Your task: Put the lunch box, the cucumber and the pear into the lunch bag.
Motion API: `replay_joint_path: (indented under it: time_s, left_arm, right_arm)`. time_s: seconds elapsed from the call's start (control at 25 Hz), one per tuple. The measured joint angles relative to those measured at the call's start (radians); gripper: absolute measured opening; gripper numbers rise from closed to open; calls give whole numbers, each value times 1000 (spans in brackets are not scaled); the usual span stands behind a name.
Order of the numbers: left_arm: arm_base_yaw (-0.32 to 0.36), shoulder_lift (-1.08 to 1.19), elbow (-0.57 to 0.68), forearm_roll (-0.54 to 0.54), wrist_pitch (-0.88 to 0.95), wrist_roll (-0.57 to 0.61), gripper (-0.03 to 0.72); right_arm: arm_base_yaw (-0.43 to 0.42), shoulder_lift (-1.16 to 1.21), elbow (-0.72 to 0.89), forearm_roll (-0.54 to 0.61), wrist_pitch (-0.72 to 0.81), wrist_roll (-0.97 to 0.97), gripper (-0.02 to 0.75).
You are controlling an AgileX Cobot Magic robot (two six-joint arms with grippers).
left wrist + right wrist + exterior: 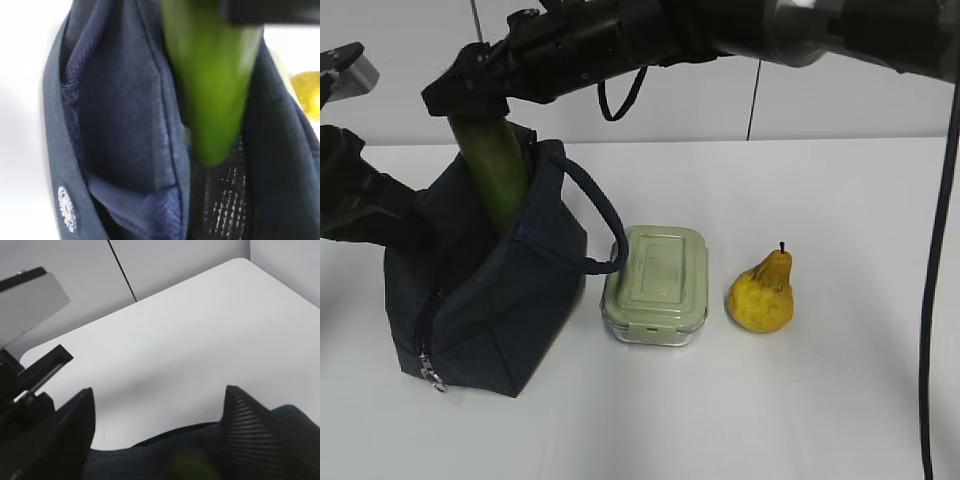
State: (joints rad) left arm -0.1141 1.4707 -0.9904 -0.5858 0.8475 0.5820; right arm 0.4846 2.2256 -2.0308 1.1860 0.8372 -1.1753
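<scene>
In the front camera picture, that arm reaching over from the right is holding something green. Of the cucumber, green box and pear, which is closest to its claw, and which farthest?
1. cucumber, in the right gripper, upright in the lunch bag
2. lunch box, beside the bag
3. pear, farthest right

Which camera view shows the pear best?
The exterior view: the whole pear stands on the table right of the lunch box. The left wrist view shows only a blurred yellow edge; the right wrist view shows none.
</scene>
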Motion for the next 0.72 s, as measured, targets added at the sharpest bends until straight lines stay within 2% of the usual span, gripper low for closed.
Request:
replay_joint_path:
  time_s: [0.08, 0.24, 0.4, 0.6, 0.72]
  left_arm:
    - [0, 0, 0, 0, 0, 0, 1]
    - [0, 0, 0, -1, 0, 0, 1]
    - [0, 0, 0, 0, 0, 0, 1]
    - [0, 0, 0, 0, 1, 0, 1]
    - [0, 0, 0, 0, 2, 0, 1]
  right_arm:
    - [-16, -2, 0, -22, 27, 20, 627]
    - [-61, -47, 0, -158, 63, 124, 629]
    - [-123, -122, 0, -426, 149, 341, 587]
    - [-208, -161, 0, -833, 346, 772, 575]
    - [-219, -157, 0, -1002, 389, 909, 572]
